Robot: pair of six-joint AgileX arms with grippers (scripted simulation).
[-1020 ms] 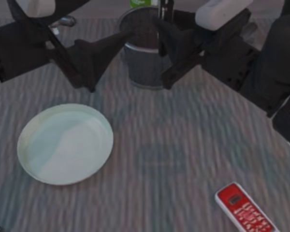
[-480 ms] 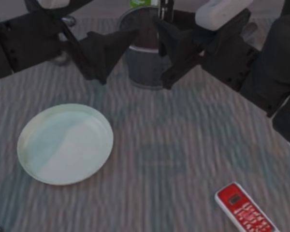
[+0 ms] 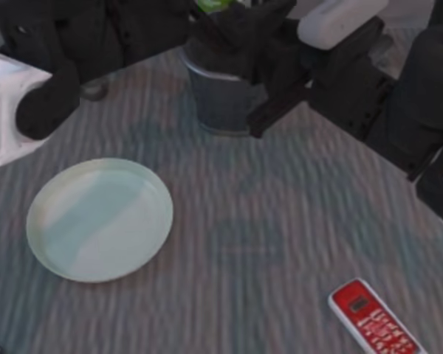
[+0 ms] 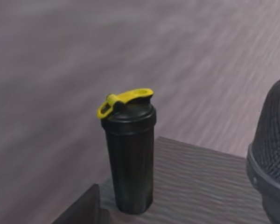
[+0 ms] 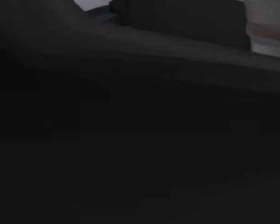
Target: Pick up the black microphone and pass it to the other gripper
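The black microphone is among the dark arms at the back of the table. My left gripper point(image 3: 232, 33) hangs over the mesh bin point(image 3: 221, 103), right up against my right gripper point(image 3: 258, 81). The left arm's boxy white block point(image 3: 7, 110) sits at the left edge. In the left wrist view one left finger point(image 4: 86, 207) shows at the border with the microphone's dark mesh head at the right edge. My right gripper, under its rounded white cap point(image 3: 340, 18), reaches in from the right beside the bin. The right wrist view is dark.
A black shaker bottle point(image 4: 129, 154) with a yellow lid stands at the table's back edge beside the mesh bin point(image 4: 270, 154). A pale plate point(image 3: 100, 219) lies at the left. A red phone point(image 3: 373, 318) lies at the front right.
My left arm has swung back and to the right. Its gripper went from left of the bin to over it, meeting the right gripper. The right arm has not moved.
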